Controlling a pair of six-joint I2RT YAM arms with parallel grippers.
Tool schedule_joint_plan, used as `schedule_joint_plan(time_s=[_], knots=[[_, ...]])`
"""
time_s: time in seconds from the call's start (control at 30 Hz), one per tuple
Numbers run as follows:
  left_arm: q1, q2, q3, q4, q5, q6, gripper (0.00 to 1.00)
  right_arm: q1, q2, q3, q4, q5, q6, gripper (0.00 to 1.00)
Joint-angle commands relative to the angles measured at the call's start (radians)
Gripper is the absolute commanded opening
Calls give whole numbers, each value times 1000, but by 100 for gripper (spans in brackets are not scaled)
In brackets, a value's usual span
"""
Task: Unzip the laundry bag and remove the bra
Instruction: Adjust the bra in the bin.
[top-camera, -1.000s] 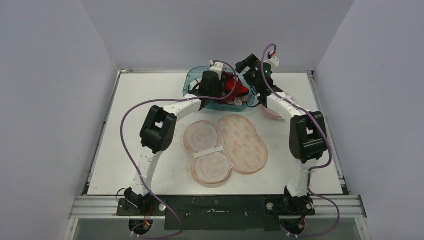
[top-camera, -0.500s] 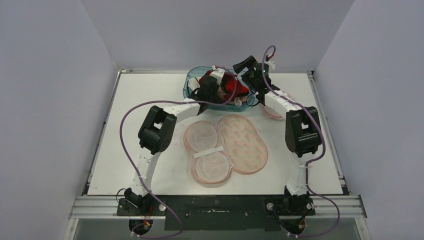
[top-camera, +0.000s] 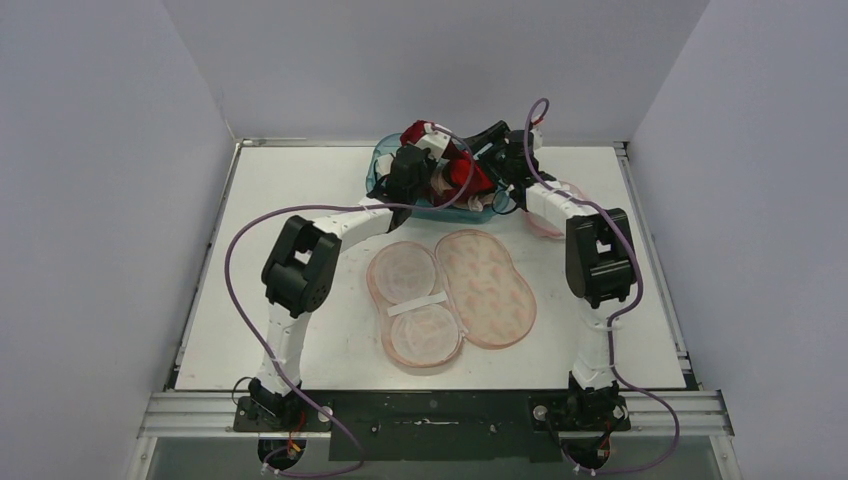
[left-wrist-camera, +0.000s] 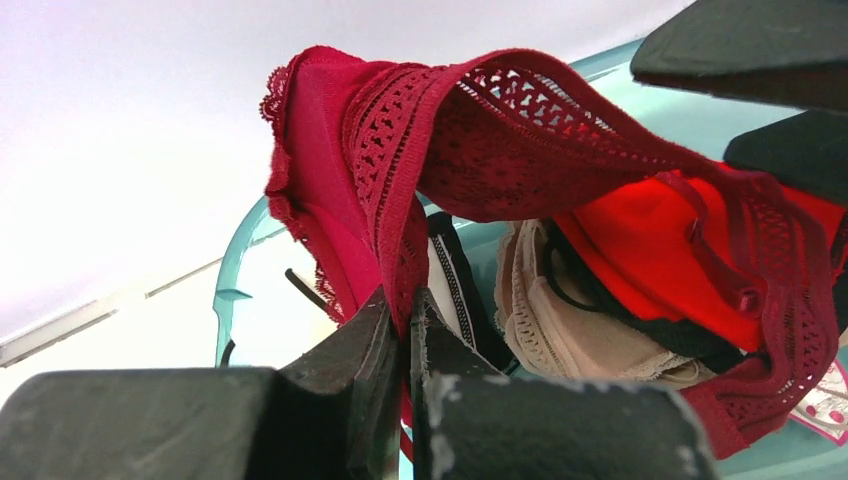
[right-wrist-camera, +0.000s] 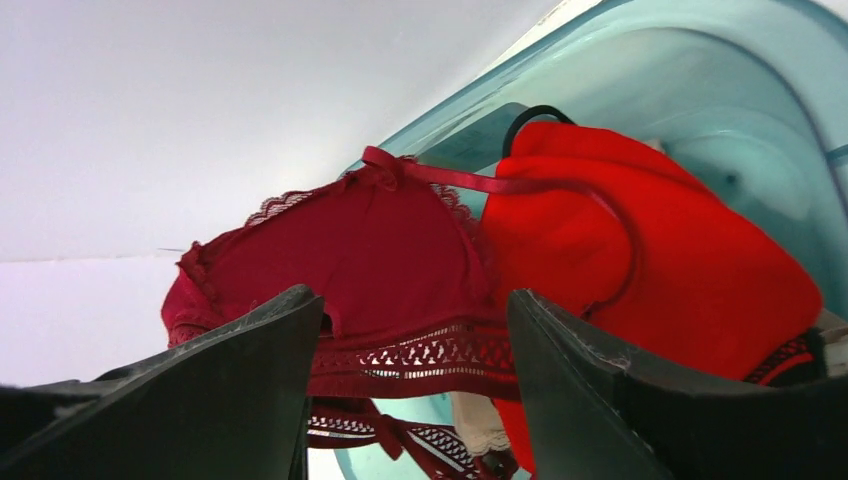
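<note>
Over the teal bin (left-wrist-camera: 230, 285) at the far edge, got the left gripper (left-wrist-camera: 402, 300) pinched shut on the dark red lace bra (left-wrist-camera: 500, 150), with the right gripper (right-wrist-camera: 415, 310) spread open around its band. Looks barely started: laundry bag (top-camera: 487, 288) lying flat mid-table, bra only just being lifted; still over the bin.

No text, brand, number or sign can be read, white strip (top-camera: 416, 305) across the pink mesh laundry bag (top-camera: 492, 290) on the worktop looks blank, small white tag (left-wrist-camera: 828, 402) with pink marks by the teal tub (left-wrist-camera: 232, 300), too blurred to read
</note>
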Motion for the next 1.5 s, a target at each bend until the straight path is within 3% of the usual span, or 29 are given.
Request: schedule_joint_plan(time_s=[0.0,0.07,0.3,0.57,0.73,0.83,0.87,0.97,1.0,1.27,1.47], knots=[[-10,-52,-17,82,9,37,0,-9,26,66,45,-52,40,67],[-12,-53,-17,86,9,47,0,-9,30,70,45,-57,33,64],[-24,-32,-2,111,-53,213,0,-16,1,60,15,-14,-51,41],[-38,13,-37,87,-89,379,0,-35,-45,16,-18,93,-163,25],[-51,54,-8,19,-94,478,0,-35,-69,-3,-18,118,-201,26],[-55,72,14,-27,-108,476,0,-35,-86,-13,-16,118,-210,34],[-57,70,15,-30,-116,467,6,-35,-91,-12,-18,119,-214,37],[-59,33,2,-35,-111,418,47,-35,-102,-11,-21,124,-222,42],[-59,20,-5,-30,-115,409,53,-35,-107,-8,-25,126,-225,43],[-71,-135,-46,-87,-124,402,68,-41,-139,3,-35,134,-237,46],[-79,-261,-30,-257,-51,344,71,-40,-158,-2,-36,131,-235,51]])
